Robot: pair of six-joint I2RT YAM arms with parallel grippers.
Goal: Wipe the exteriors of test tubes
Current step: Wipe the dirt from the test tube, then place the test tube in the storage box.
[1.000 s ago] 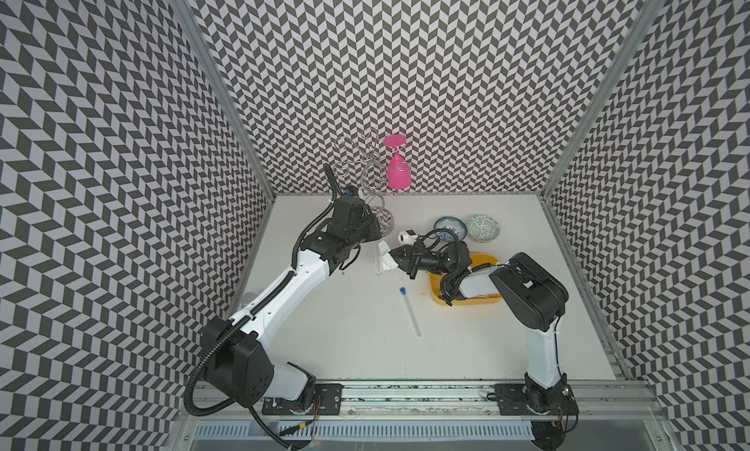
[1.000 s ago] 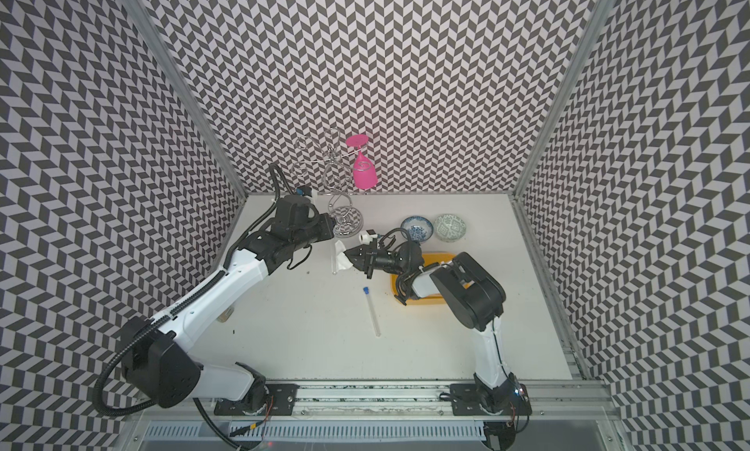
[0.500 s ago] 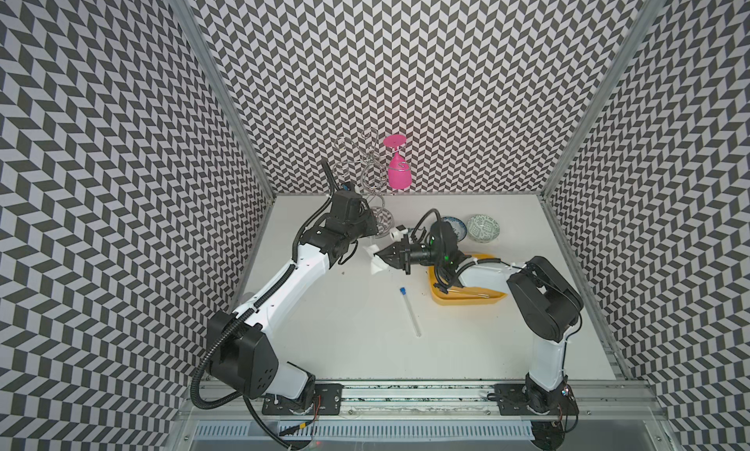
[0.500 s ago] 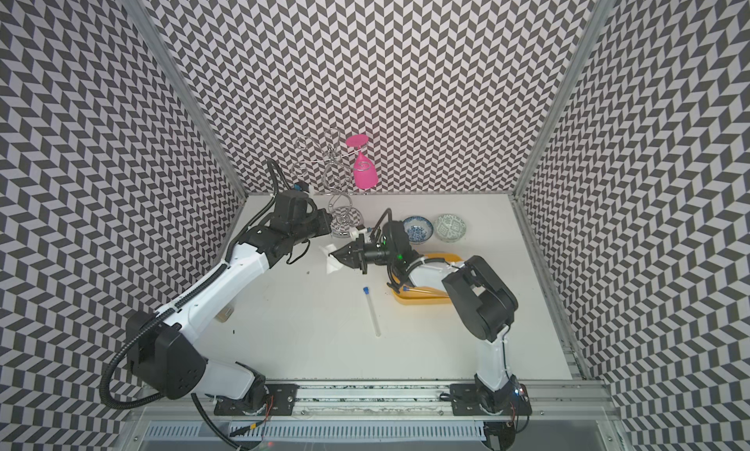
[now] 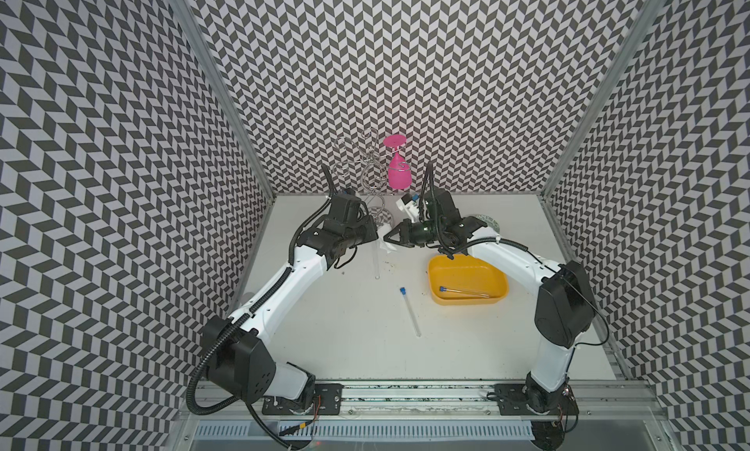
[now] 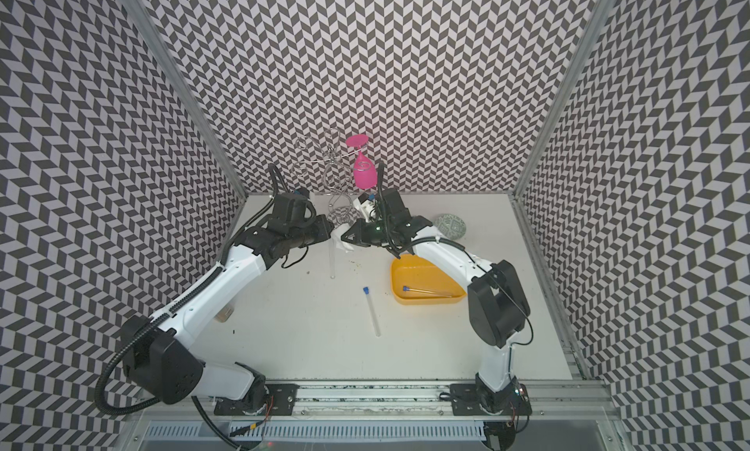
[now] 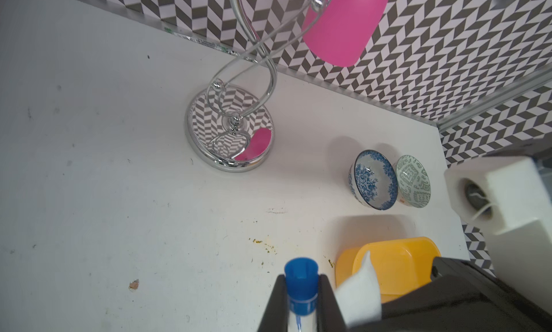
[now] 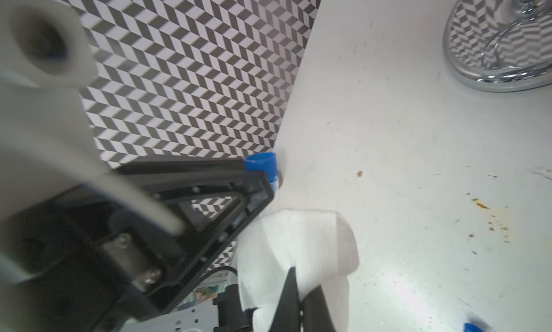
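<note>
The left gripper [image 7: 301, 279] is clamped on one test tube [image 5: 376, 264] at its blue-capped end. The right gripper [image 8: 300, 281] pinches one white tissue [image 8: 298, 235] just beside it. A second tube [image 5: 410, 311] lies on the table [image 5: 345, 339], and a third tube [image 5: 464, 292] lies in the single yellow tray [image 5: 446, 266]. There are two bowls behind, a blue bowl [image 7: 375, 179] and a green bowl [image 7: 413, 181]

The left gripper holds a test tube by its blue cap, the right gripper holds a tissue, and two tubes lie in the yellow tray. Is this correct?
Only one tube lies in the yellow tray; another tube lies on the table, as both top views show. The rest holds.
</note>
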